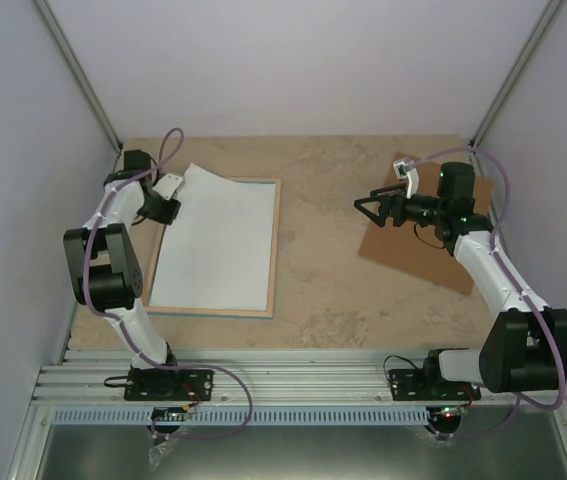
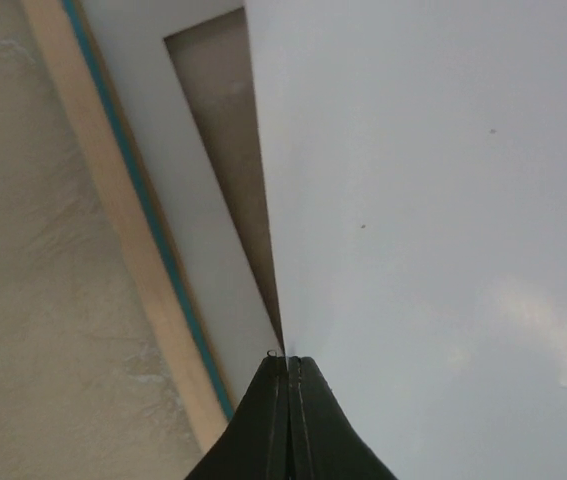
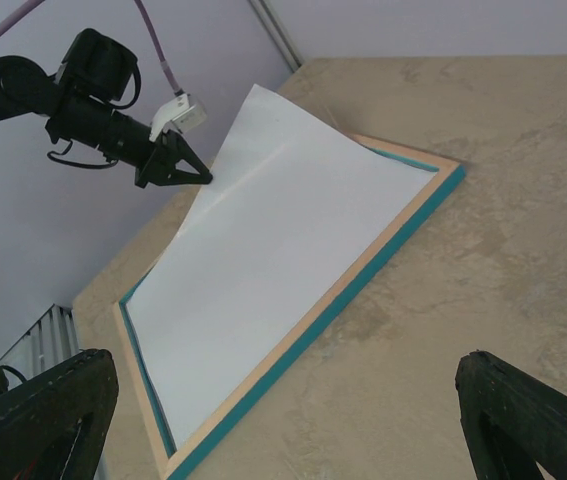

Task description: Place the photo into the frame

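Left gripper is pinched tight on the left edge of the photo, near its far corner, its jaws flat together on the thin sheet. From that claw the photo spreads away toward four o'clock in the overhead view, white back up. Its gripped corner is lifted and the rest slopes down onto the frame. The frame lies flat on the table, wood back up, with blue showing along its sides. Under the raised edge the white mat sits inside the frame. Well apart at three o'clock, the right gripper hangs with jaws spread wide, holding nothing, beside the brown backing board.
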Controlling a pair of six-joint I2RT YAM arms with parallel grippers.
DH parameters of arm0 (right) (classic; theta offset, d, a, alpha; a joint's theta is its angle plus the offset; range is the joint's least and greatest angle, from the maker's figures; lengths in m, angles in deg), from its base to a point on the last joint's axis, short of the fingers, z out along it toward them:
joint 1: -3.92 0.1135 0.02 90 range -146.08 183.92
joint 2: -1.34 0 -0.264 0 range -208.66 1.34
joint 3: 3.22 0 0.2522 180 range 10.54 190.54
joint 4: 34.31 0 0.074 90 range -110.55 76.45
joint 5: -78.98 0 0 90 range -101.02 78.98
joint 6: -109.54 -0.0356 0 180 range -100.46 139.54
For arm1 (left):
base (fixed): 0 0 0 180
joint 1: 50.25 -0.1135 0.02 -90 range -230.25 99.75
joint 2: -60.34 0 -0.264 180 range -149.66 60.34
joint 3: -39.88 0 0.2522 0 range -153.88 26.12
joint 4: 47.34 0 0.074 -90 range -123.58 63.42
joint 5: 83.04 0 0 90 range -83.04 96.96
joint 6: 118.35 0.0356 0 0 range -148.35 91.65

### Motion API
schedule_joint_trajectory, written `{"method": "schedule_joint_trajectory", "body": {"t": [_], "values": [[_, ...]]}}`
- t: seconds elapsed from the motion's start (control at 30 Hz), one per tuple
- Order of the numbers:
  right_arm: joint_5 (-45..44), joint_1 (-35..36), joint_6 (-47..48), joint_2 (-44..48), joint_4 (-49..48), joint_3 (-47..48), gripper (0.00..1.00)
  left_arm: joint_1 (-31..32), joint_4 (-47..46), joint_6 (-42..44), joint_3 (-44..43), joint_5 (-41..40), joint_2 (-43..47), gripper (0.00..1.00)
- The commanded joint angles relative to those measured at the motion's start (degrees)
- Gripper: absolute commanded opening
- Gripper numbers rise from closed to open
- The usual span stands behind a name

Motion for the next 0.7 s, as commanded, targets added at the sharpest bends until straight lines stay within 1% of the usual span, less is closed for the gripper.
{"method": "schedule_joint_trajectory", "body": {"t": [0.0,0.17,0.3,0.33,0.37,0.4,0.47,0.57,0.67], "values": [[-0.68,0.35,1.06,-0.58,-0.35,-0.21,0.93,-0.19,2.69,-1.89,-0.9,4.83,-1.94,0.0],[-0.68,0.43,1.08,-0.62,-0.38,-0.17,0.93,-0.28,1.47,-3.06,0.26,3.85,-2.1,0.0],[-0.67,0.45,1.21,-0.88,-0.22,-0.09,0.93,-0.29,-0.88,-4.64,1.47,0.54,-1.07,0.0],[-0.69,0.39,1.16,-0.91,-0.2,-0.09,0.93,-0.23,-1.32,-4.93,1.58,-0.2,-0.73,0.09],[-0.69,0.52,1.24,-0.95,-0.16,0.0,0.93,-0.33,-1.73,-5.33,1.6,-1.08,-0.3,0.21],[-0.73,0.54,1.32,-0.97,-0.11,0.0,0.93,-0.43,-1.98,-5.55,1.61,-1.69,0.18,0.31],[-0.79,0.49,1.43,-1.11,0.05,0.19,0.93,-0.66,-2.44,-5.78,1.49,-3.5,1.08,0.45],[-0.77,0.62,1.57,-1.24,0.23,0.35,0.93,-1.75,-2.9,-5.96,0.98,-5.5,2.23,0.62],[-0.83,0.63,1.6,-1.43,0.33,0.35,0.94,-5.1,-1.17,-5.83,-0.93,-3.87,1.97,0.73]]}}
